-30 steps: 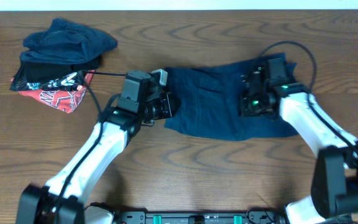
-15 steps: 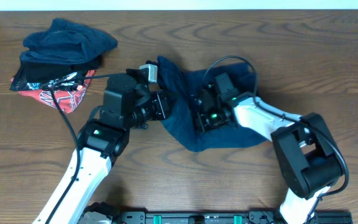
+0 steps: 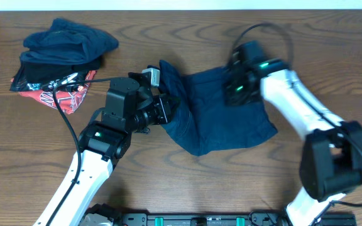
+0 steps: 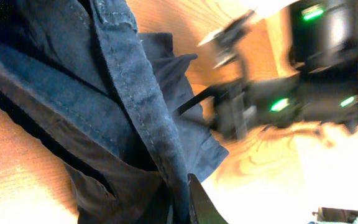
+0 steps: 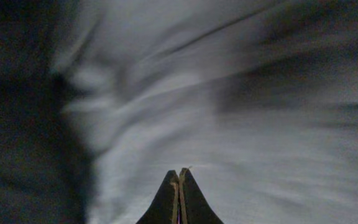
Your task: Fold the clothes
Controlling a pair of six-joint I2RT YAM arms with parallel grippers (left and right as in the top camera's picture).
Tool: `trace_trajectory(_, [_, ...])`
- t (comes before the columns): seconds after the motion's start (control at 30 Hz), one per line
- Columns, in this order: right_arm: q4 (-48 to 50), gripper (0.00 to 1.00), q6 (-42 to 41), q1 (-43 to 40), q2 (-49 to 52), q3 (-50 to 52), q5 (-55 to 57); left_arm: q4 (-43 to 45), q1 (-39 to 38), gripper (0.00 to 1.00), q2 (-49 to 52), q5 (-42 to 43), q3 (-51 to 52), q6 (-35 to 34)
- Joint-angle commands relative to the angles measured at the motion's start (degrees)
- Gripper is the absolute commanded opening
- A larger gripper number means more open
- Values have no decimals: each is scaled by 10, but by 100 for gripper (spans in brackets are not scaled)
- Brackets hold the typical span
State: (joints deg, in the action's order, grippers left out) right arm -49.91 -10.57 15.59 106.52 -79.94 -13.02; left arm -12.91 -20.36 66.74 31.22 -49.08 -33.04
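The clothes, one dark navy garment, lie bunched in the middle of the table with the left edge raised. My left gripper is shut on that raised left edge. In the left wrist view the seamed cloth runs down between my left gripper's closed jaws. My right gripper hovers over the garment's upper right part. In the right wrist view its tips are pressed together with nothing between them, above blurred dark fabric.
A heap of other clothing sits at the far left, with a red printed piece under it. The wooden table runs up to its far edge at the top of the overhead view. A black cable trails from the left arm.
The right gripper swept left across the garment, pushing its right part over, then drew back to the right and farther away. The left gripper lifted the left edge and now holds still.
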Motion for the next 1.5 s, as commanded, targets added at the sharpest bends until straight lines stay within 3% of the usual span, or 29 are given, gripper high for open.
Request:
trace_trajectory(0.0, [-31,1,41,-50,-12,-6,56,6,-2,6,-2,-6,0,2])
trace_trajectory(0.2, [-34,1,75,-94,-1,39,90,15,-2,6,-1,-6,0,2])
trace_trajectory(0.47, [57,1,76,-96,0,136,99,34,-11,6,19,-6,0,-1])
trace_trajectory(0.83, [148,1,54,-71,0,216,96,141,-104,6,74,-40,0,-3])
trace_trajectory(1.27, [147,1,33,-36,1,217,96,353,-191,6,178,-107,0,-18])
trace_trajectory(1.47, [143,1,29,-31,1,217,98,405,-220,9,233,-129,0,-31])
